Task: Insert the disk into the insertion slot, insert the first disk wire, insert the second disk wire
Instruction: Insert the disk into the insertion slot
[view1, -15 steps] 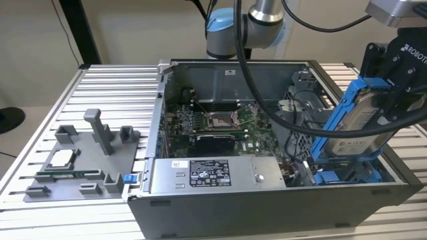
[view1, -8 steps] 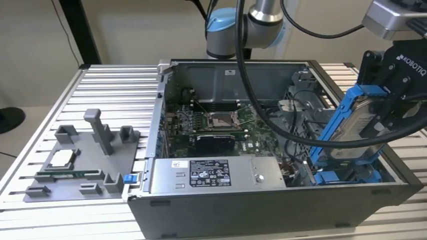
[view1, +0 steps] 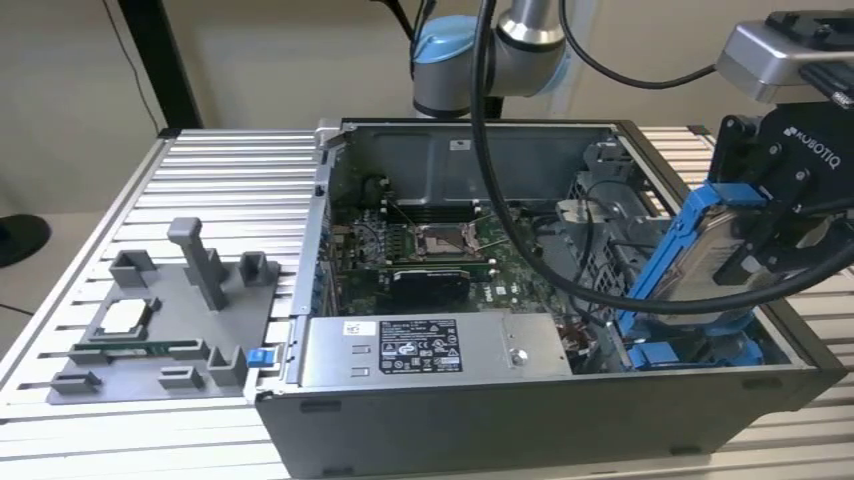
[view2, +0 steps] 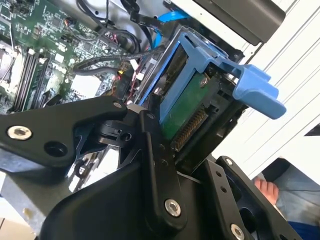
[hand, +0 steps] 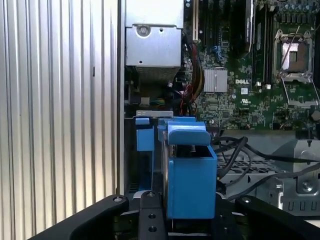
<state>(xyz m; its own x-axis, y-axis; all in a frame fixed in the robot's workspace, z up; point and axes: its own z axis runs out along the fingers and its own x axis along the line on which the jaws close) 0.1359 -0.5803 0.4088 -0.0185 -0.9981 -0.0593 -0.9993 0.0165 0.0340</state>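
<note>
Clamps the disk (view1: 697, 255) in the pincer (view1: 750, 238), with the fingers pressed against the two sides of the blue caddy. Holds it tilted at the exterior view's right end of the open computer case (view1: 534, 410), upper end leaning outward above the case wall, lower end down inside, just above the insertion slot (view1: 694, 352) and not seated in it. In the second wrist view, presents the disk (view2: 186, 107) with green circuit side and connector row exposed, gripped between the black fingers (view2: 152, 145) of the pincer (view2: 187, 150). In the first wrist view, looks along the disk (hand: 191, 180), from the pincer (hand: 192, 222) toward the blue rails of the insertion slot (hand: 146, 140). Near the slot, inside the case: black cables (view1: 534, 230) draped across the motherboard (view1: 427, 250); next to these, the grey power-supply box (view1: 414, 350). Under the case: a ribbed metal worktop (view1: 227, 170).
</note>
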